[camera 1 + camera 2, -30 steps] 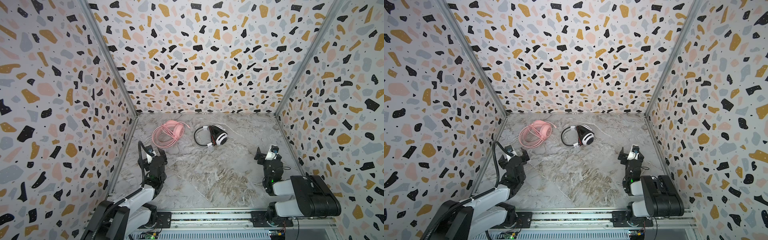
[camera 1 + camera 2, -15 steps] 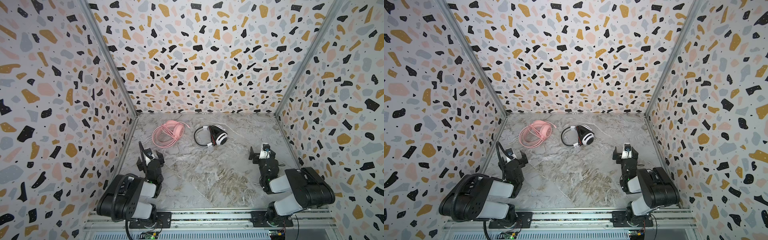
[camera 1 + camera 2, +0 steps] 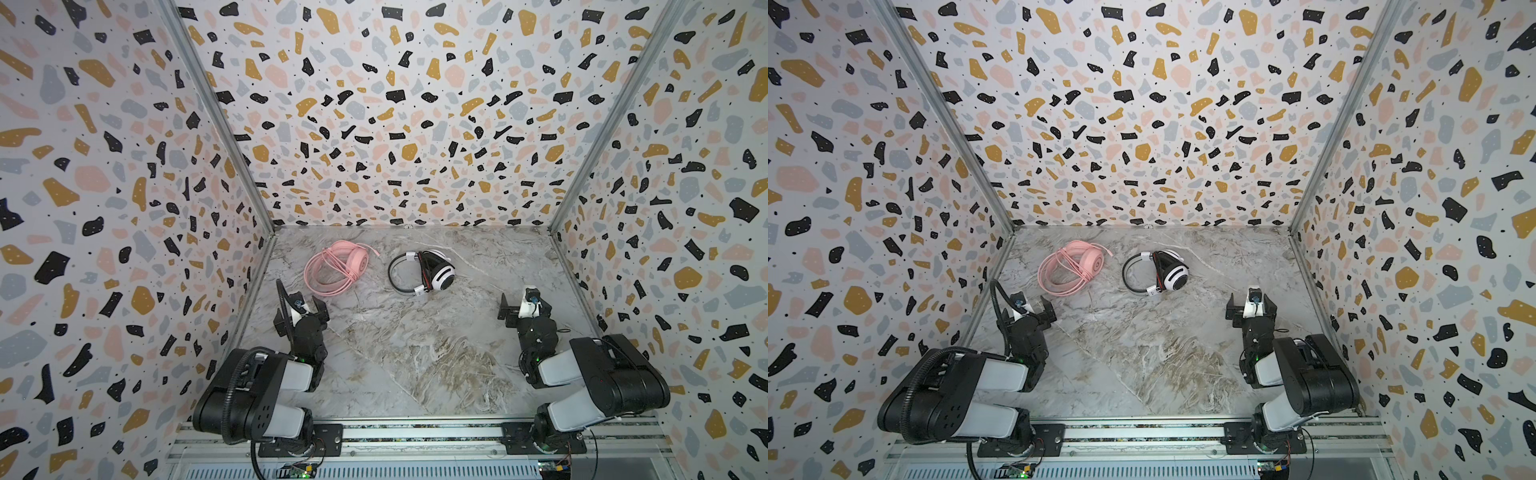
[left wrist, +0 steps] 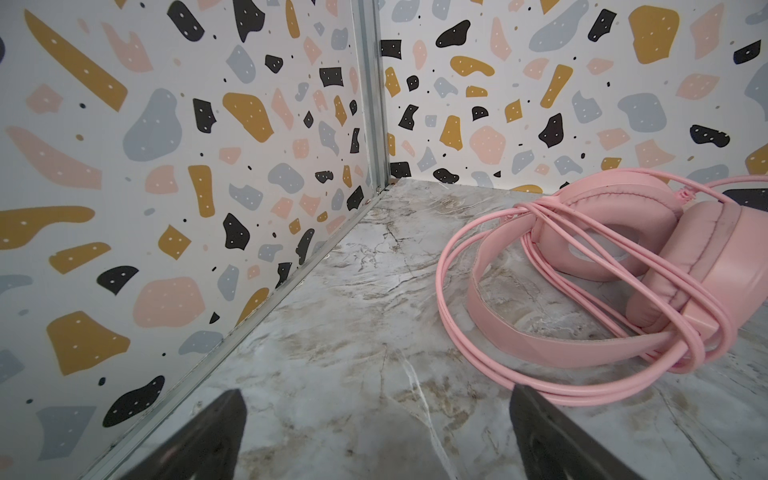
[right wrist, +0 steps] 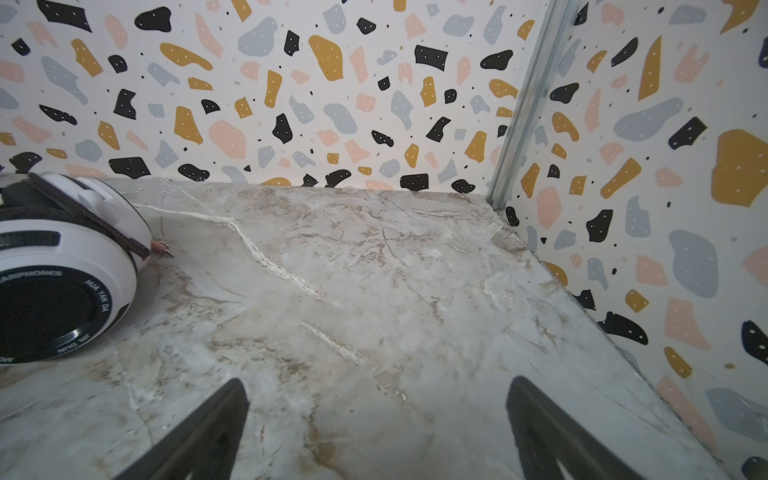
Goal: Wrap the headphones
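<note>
The pink headphones lie on the marble table at the back left, with their pink cable looped around the band and earcups. To their right lie the white-and-black headphones, black cable wound across the cups. My left gripper is open and empty, a short way in front of the pink set. On the right of the table, my right gripper is also open and empty, right of the white set.
Terrazzo-patterned walls close the table at the back and on both sides, with metal corner posts. A metal rail carrying both arm bases runs along the front edge.
Both arms have shifted a little, and the grippers stay open. Neither pair of headphones has moved.
</note>
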`<move>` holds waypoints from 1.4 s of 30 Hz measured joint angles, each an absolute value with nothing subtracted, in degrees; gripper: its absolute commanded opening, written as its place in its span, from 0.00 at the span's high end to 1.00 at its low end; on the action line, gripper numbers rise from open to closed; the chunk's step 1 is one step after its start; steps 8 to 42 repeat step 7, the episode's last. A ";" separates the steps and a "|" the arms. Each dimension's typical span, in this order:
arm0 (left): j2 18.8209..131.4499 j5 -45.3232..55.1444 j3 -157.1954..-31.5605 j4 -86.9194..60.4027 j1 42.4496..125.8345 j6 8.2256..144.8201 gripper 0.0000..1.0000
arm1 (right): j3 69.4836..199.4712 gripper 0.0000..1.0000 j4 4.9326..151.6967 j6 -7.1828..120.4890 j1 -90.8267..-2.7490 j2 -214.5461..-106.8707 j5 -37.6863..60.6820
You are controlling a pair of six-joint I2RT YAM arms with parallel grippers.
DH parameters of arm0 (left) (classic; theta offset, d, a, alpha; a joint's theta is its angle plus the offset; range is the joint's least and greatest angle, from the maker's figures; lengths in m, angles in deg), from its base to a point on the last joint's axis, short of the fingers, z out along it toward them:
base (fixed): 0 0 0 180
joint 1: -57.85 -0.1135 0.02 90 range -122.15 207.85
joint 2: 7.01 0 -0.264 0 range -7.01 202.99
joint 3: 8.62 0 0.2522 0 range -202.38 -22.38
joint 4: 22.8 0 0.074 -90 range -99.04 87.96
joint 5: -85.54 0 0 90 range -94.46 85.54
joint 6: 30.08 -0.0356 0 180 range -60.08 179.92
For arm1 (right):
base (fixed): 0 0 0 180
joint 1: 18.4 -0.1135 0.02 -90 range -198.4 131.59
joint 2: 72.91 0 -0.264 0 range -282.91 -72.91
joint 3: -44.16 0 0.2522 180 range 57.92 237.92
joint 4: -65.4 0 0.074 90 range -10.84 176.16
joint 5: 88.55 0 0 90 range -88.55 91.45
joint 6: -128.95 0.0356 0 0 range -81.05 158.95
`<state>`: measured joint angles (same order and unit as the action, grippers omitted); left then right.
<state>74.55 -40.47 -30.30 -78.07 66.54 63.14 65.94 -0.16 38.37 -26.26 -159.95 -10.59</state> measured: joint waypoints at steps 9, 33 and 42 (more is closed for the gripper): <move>74.55 -40.47 -30.30 -78.07 66.54 63.14 0.00 | 66.28 0.01 0.18 38.37 -25.85 -159.95 -9.67; 74.55 -40.47 -30.30 -78.07 66.54 63.14 0.00 | 66.28 0.01 0.18 38.37 -25.85 -159.95 -9.67; 74.55 -40.47 -30.30 -78.07 66.54 63.14 0.00 | 66.28 0.01 0.18 38.37 -25.85 -159.95 -9.67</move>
